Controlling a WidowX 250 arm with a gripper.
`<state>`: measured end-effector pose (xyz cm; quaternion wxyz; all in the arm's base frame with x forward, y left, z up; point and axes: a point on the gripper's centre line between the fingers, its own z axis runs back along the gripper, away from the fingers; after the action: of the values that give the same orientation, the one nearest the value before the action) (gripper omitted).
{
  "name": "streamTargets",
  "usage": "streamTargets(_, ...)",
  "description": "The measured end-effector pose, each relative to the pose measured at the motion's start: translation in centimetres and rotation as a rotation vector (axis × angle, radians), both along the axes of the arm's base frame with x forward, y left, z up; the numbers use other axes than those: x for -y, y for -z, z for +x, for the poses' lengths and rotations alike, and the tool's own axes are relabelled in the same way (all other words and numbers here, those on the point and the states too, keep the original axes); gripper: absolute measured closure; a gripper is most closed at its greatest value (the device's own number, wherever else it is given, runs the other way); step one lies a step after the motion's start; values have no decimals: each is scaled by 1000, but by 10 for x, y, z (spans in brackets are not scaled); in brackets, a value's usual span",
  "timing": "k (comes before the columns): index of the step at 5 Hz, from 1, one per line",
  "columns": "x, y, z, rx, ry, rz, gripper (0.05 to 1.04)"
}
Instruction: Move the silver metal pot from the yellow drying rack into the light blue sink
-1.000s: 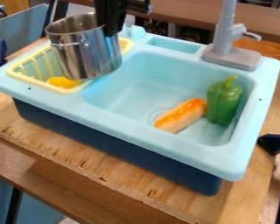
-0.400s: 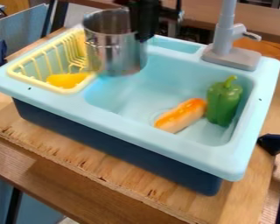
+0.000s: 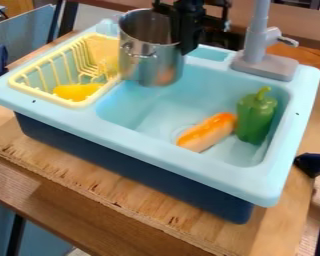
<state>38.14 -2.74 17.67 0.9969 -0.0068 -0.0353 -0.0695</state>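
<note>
Silvery pot hangs mouth up, long axis near vertical, its rim seemingly pinched by the closed gripper.

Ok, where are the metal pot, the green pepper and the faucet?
Metal pot [image 3: 149, 64], camera view, outer wall.
Green pepper [image 3: 255, 119], camera view, middle of body.
Faucet [image 3: 256, 46], camera view, upright post.

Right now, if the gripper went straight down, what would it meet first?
Likely the sink's basin or its rim, met by the metal pot the gripper holds; depth is unclear.
</note>
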Motion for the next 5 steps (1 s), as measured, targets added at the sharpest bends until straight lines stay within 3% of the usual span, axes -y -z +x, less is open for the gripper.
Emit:
streamTargets(2, 52, 6, 0, -9, 139, -65, 1032)
streamTargets(4, 39, 15, -18, -51, 82, -64, 1032)
streamTargets(5, 8, 12, -24, -58, -10, -20, 1032)
